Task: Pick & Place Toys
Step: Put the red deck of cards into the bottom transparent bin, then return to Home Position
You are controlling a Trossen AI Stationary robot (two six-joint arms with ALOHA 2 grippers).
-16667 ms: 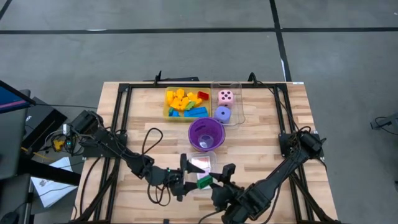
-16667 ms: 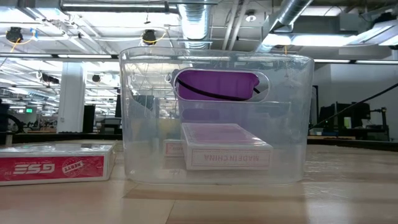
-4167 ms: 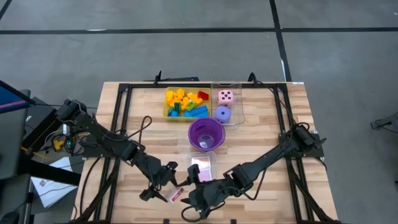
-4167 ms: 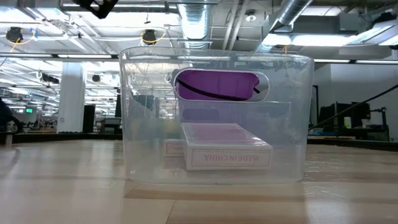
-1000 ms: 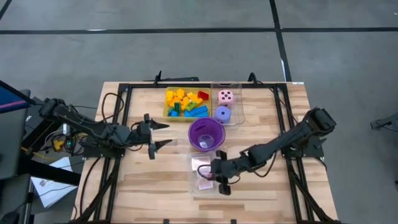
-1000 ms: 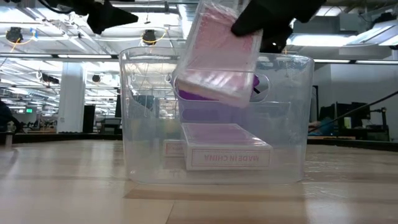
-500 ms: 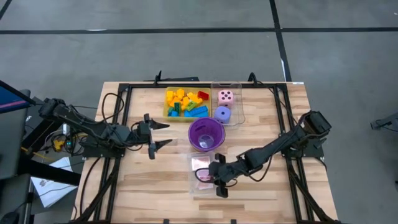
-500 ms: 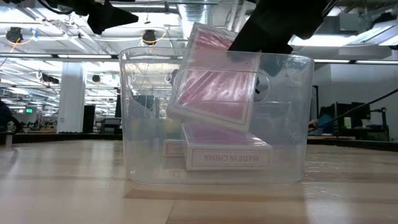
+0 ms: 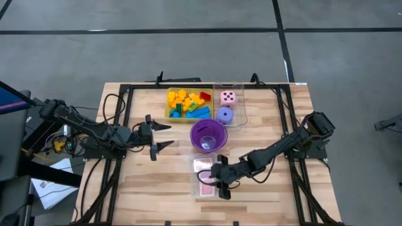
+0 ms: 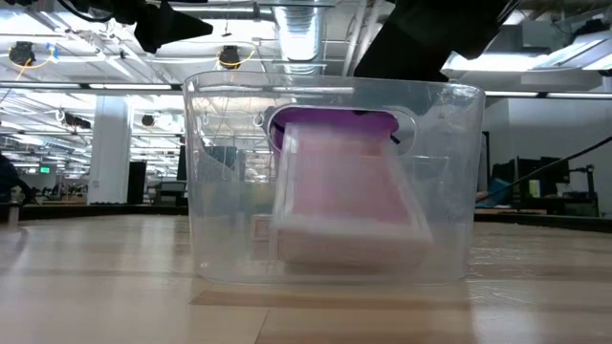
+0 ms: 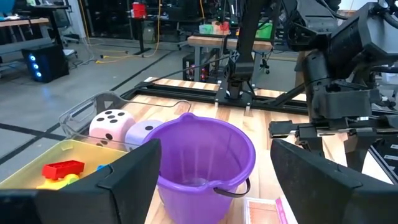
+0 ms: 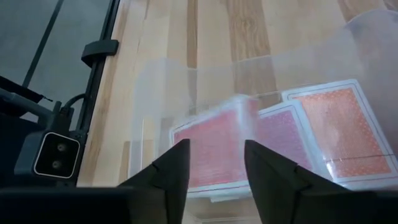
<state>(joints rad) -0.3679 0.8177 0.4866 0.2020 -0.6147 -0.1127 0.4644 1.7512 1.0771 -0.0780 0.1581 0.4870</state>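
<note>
A pink-backed card pack (image 10: 344, 205) shows blurred and loose inside the clear tray (image 10: 220, 191), over two other packs (image 12: 336, 134) lying flat on the tray's floor. My right gripper (image 12: 214, 165) hangs open just above the tray (image 9: 196, 188), the loose pack (image 12: 214, 146) below its fingers. My left gripper (image 9: 168, 135) waits open above the table, left of the purple cup (image 9: 207, 135). Coloured bricks fill the yellow tray (image 9: 186, 105) at the far side. A pink die (image 9: 228, 97) and a purple die (image 9: 225, 115) sit in a second clear tray.
The purple cup (image 11: 205, 155) stands just beyond the clear card tray, between both grippers. Black frame rails (image 9: 122, 125) run along the table's left and right sides. Bare wood lies at the near left (image 9: 157, 188) and far right (image 9: 270, 119).
My right gripper has gone down a little towards the clear tray's mouth and let go of the card pack. The pack, tilted in the fingers above the rim a second ago, has dropped into the tray onto the pack lying there.
</note>
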